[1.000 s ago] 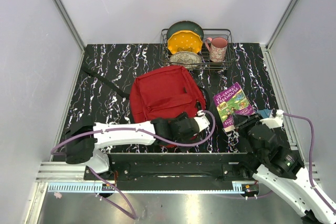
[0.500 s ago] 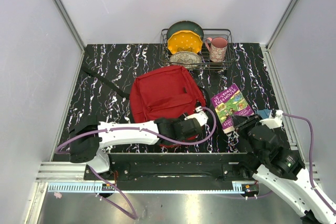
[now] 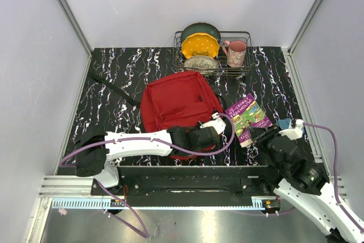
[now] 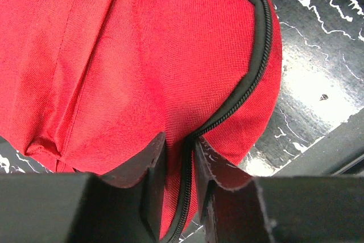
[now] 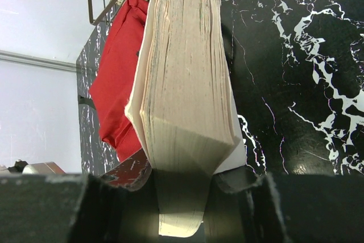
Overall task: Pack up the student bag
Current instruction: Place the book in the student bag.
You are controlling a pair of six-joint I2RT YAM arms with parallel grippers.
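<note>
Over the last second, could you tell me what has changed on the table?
The right gripper, shut on the book, has carried it a little left, toward the student bag, turning it slightly. The left gripper shifted slightly at the bag's near corner, pinching the zipper. The bag and the dish rack stayed put.

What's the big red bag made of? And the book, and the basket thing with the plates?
The red backpack looks like woven cloth: fine matte weave and stitched seams, with a black zipper, probably plastic. The book is paper: rough cream page edges stacked tight, under a colourful printed cover. The dish rack looks like thin dark metal wire; any coating is too small to tell.
</note>
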